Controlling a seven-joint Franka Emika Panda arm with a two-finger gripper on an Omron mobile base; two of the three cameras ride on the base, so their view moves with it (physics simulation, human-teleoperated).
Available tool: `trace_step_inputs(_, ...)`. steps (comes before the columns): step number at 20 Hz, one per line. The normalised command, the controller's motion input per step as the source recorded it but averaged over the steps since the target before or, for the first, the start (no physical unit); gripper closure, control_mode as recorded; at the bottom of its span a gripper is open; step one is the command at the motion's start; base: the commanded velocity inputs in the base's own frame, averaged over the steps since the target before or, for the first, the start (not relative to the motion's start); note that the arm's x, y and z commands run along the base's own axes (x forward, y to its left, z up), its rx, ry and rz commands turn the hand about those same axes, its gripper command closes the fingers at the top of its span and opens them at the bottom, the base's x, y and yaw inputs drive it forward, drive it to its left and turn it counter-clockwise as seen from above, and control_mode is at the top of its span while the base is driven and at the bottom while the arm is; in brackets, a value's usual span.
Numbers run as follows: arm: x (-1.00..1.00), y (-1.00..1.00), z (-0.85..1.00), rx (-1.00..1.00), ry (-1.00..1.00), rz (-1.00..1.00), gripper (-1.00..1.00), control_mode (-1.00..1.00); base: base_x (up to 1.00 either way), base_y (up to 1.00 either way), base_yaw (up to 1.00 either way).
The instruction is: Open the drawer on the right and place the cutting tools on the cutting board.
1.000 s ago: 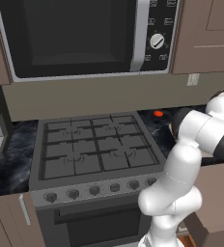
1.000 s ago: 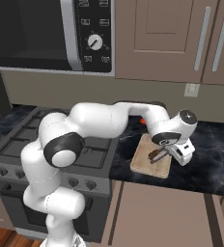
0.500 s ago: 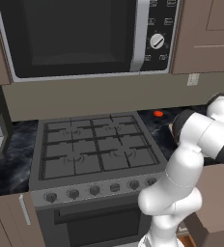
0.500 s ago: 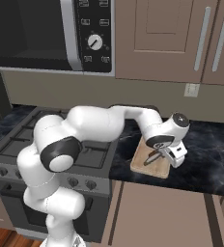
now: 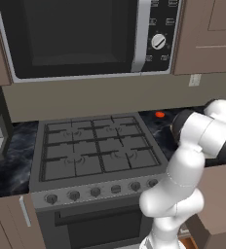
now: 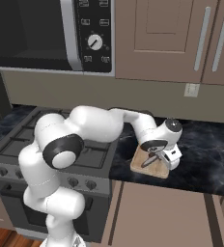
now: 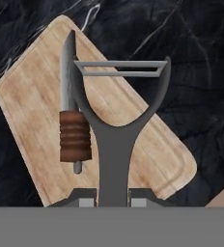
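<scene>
**A:** While the peeler (image 7: pixel 115 130) hangs over the board (image 7: pixel 32 101), where does the risk lie?

**B:** In the release, I think. The gripper (image 7: pixel 113 200) is clamped tight on the peeler's handle, its jaws nearly together, and the tool's Y-shaped head reaches out past the board's far edge toward the dark counter (image 7: pixel 191 53). I cannot tell from the hand view how high it hangs above the wood.

**A:** So if it lets go from there?

**B:** The peeler could tip forward on its head and slide off onto the counter. That would leave only one tool where it belongs.

**A:** And the knife (image 7: pixel 71 111)?

**B:** It lies flat on the board, blade pointing away, just beside the peeler's stem as seen from the hand. A careless descent might land the peeler on it or knock it toward the edge.

**A:** Anything else?

**B:** From the right base view the gripper (image 6: pixel 157 161) sits low over the board (image 6: pixel 144 164), which rests on the counter beside the stove (image 5: pixel 95 151). Pressing down too hard could shove the board itself. The drawer (image 6: pixel 162 212) stands pulled out below, so a tool knocked off the front could drop back in.
</scene>
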Motion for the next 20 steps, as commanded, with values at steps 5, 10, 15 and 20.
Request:
trace_step_inputs(5, 0.46, 0.0, -0.09, 0.0, 0.0, -0.05, 1.0, -1.0, 0.0, 0.0, 0.0)
trace_step_inputs(10, 0.16, -0.03, -0.13, 0.0, 0.0, 0.0, -1.0, -1.0, 0.0, 0.0, 0.0)
trace_step_inputs(15, 0.02, -0.01, 0.0, 0.0, 0.0, 0.0, -1.0, -1.0, 0.0, 0.0, 0.0)
trace_step_inputs(20, 0.0, 0.0, 0.0, 0.0, 0.0, 0.0, -1.0, -1.0, 0.0, 0.0, 0.0)
